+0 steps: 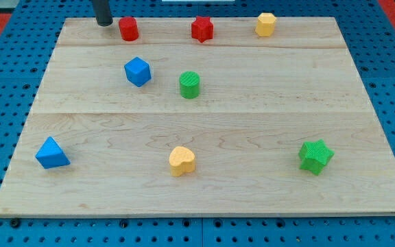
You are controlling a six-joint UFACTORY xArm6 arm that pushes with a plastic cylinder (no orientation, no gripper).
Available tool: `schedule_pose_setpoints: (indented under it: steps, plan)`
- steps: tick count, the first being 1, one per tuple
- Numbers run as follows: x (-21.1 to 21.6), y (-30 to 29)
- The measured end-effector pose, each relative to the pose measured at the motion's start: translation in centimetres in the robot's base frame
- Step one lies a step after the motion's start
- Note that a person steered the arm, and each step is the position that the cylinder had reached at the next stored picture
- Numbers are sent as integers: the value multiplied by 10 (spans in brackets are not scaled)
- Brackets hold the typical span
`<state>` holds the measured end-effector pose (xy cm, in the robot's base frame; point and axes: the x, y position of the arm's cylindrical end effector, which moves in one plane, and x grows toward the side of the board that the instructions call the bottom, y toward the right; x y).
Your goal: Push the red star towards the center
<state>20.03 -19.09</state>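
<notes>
Red star (202, 29) sits upright nr board's top edge, my tip (104, 23) well left; pincer unseen.

Only the lower part of the straight dark rod is visible, coming down from the view's top edge at the upper left. It stands almost upright. My tip (104, 24) rests low on the surface there.
</notes>
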Motion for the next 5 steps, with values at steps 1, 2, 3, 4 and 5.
schedule_pose_setpoints:
  steps: [1, 2, 3, 4, 5]
  plan:
    - [16, 56]
    - [42, 59]
    - [70, 67]
    - [19, 71]
    - [-8, 105]
